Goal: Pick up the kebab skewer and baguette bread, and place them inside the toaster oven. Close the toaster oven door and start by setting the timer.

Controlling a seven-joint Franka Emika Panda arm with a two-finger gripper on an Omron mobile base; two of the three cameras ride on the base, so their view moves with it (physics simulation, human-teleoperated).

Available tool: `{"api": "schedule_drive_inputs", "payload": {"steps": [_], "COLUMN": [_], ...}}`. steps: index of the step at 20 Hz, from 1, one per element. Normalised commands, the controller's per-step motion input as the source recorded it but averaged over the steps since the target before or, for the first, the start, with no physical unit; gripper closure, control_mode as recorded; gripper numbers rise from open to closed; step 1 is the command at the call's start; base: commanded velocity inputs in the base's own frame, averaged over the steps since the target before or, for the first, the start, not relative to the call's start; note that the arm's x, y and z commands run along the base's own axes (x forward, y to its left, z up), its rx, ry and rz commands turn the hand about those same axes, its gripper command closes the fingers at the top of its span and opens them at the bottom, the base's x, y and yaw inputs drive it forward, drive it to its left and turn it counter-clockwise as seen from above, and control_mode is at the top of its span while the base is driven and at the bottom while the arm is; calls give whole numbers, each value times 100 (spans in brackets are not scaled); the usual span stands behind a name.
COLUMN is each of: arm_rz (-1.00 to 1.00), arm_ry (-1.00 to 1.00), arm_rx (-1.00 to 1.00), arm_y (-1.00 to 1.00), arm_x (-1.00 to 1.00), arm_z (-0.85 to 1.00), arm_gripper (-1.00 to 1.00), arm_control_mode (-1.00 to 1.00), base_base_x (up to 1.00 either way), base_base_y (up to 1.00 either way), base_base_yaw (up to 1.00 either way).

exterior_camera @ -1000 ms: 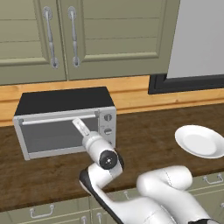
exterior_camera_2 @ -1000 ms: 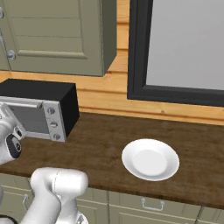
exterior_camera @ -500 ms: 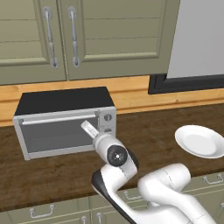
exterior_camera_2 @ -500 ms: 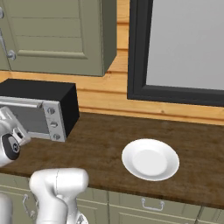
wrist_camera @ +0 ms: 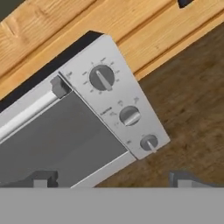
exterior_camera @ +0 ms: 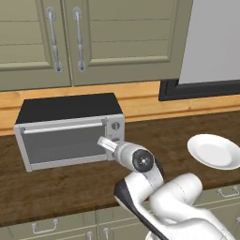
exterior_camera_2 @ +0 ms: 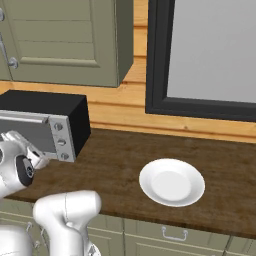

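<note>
toaster oven (exterior_camera: 70, 129): boxy, silver front, black top; stands on the dark wood bench (exterior_camera: 178, 133) against the light wood back wall, below the green cupboards (exterior_camera: 93, 40).
toaster oven door (exterior_camera: 63, 143): shut, upright; grey glass with the bar handle (wrist_camera: 26, 114) along its top edge.
knobs: three in a column on the right panel; in the hand view the top knob (wrist_camera: 102, 78) is the largest, the middle knob (wrist_camera: 130, 115) and the small bottom knob (wrist_camera: 149, 142) sit below it.
claw (wrist_camera: 111, 178): released, jaws spread wide with nothing between them; in the hand view one dark tip lies in front of the door's lower edge, the other over the bench past the oven's right corner.
arm: in the left base view the wrist (exterior_camera: 136, 158) is just in front of the oven's lower right corner, pointing at the knob panel.
plate (exterior_camera_2: 171, 182): white, round, bare; on the bench well to the right of the oven.
window (exterior_camera_2: 210, 52): dark-framed, above the bench on the right.
</note>
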Motion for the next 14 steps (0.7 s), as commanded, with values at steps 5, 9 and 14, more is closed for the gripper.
{"api": "schedule_drive_inputs", "payload": {"steps": [5,9,14], "arm_rz": [22,7,0], "arm_ry": [0,-3,-15], "arm_rx": [-16,-6,-1], "arm_y": [-25,0,0], "arm_x": [10,30,30], "arm_z": [-57,-50,-8], "arm_gripper": [-100,-100,-100], "arm_control_mode": [-100,-100,-100], "base_base_x": [0,0,0], "base_base_y": [0,0,0], "base_base_yaw": [0,0,0]}}
